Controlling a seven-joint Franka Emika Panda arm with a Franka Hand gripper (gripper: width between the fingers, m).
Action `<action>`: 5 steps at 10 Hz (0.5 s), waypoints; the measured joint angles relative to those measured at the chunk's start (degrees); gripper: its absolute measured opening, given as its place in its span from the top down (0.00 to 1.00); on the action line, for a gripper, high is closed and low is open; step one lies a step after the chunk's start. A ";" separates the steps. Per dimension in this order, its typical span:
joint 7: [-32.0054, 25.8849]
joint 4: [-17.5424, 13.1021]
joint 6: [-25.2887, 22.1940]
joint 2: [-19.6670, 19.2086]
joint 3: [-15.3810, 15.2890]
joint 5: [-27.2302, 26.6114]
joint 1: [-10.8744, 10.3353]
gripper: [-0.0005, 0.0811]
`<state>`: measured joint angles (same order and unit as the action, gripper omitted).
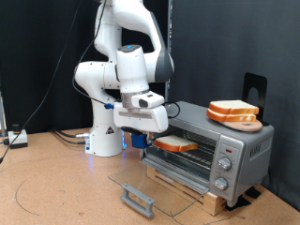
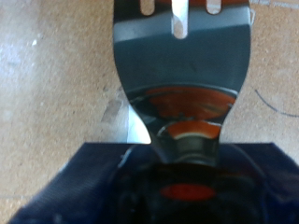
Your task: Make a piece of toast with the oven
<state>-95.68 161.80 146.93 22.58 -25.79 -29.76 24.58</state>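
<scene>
The silver-grey oven (image 1: 217, 141) stands at the exterior view's right with its glass door (image 1: 155, 183) folded down flat and the bar handle (image 1: 139, 197) towards the front. The piece of toast (image 1: 175, 143) lies flat at the oven's open mouth, level with the wire rack. My gripper (image 1: 139, 137) is just to the left of the toast, in front of the opening. In the wrist view my gripper (image 2: 192, 191) is shut on the dark blue handle of a metal spatula (image 2: 182, 56). The slotted blade is bare, over the cork table. The toast does not show there.
Like bread slices are stacked on a round wooden board (image 1: 246, 122) on top of the oven. The knobs (image 1: 225, 161) run down the oven's right front. A black stand (image 1: 255, 89) rises behind the board. Cables and a small box (image 1: 17, 138) lie at the left.
</scene>
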 joint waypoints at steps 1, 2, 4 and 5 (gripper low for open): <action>-1.27 -0.02 -0.32 0.31 0.81 0.21 0.44 0.51; -2.03 -0.11 -0.84 0.54 1.51 0.29 0.78 0.51; -2.23 -0.30 -2.05 0.77 1.98 0.38 1.23 0.51; -1.56 -0.30 -2.77 0.82 1.85 0.38 1.23 0.51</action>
<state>-97.24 161.50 144.15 23.40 -23.94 -29.38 25.81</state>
